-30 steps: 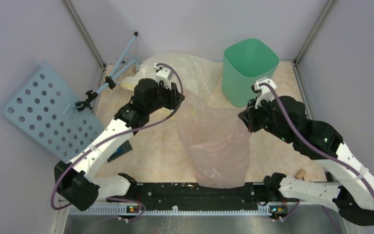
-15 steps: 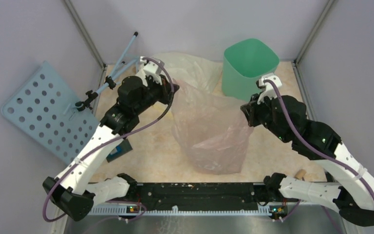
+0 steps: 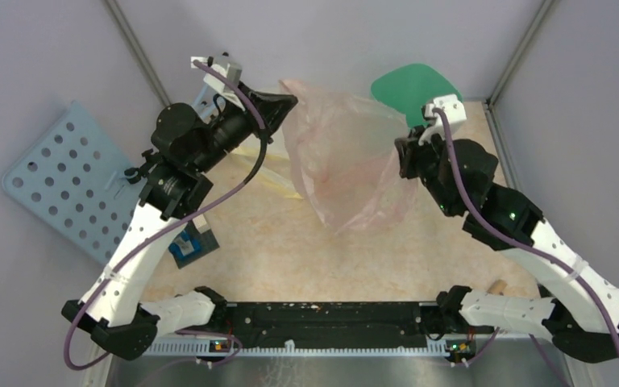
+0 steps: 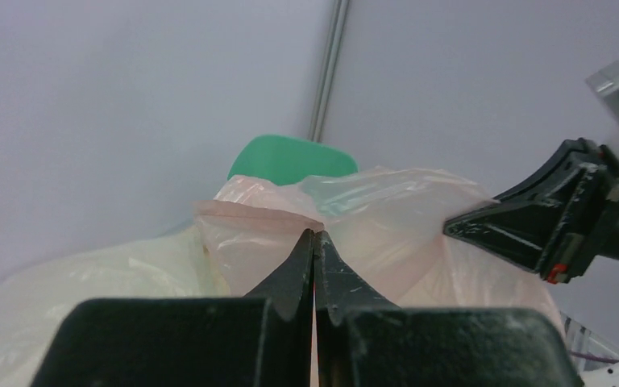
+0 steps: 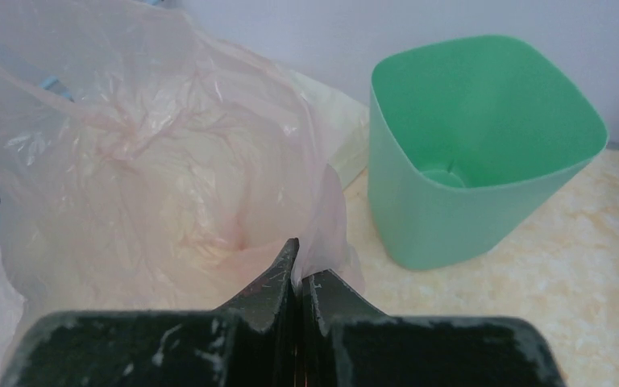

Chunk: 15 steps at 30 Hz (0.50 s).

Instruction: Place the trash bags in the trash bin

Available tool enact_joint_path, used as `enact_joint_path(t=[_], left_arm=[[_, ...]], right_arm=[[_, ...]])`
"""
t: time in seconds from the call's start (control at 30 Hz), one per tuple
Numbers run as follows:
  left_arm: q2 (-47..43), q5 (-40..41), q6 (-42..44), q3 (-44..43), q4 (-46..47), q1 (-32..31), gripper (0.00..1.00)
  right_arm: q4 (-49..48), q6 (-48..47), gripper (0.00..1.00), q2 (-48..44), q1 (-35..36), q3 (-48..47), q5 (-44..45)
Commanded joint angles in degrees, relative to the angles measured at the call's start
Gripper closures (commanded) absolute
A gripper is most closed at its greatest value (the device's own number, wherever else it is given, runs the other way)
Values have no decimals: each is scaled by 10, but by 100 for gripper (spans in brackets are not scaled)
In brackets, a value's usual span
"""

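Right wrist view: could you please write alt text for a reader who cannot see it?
The right gripper is shut on an edge of the translucent pale-pink trash bag, which fills the left of the view. To its right the mint-green trash bin stands upright and open on the marbled table.

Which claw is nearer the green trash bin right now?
Right. The right claw grips the pink bag close beside the bin; the left claw holds the bag's opposite edge, farther off to the bin's left.
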State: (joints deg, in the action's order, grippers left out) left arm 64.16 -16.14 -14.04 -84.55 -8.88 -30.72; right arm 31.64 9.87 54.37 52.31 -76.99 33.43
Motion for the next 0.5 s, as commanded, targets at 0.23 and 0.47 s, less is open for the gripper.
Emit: enact_joint_path(t=[0.23, 0.47], left_arm=[[158, -102, -121, -139, 284, 4, 100], [282, -122, -204, -247, 397, 3, 100]], right_arm=[[-134, -145, 100, 155, -82, -233, 59], [-358, -293, 100, 165, -110, -247, 133]])
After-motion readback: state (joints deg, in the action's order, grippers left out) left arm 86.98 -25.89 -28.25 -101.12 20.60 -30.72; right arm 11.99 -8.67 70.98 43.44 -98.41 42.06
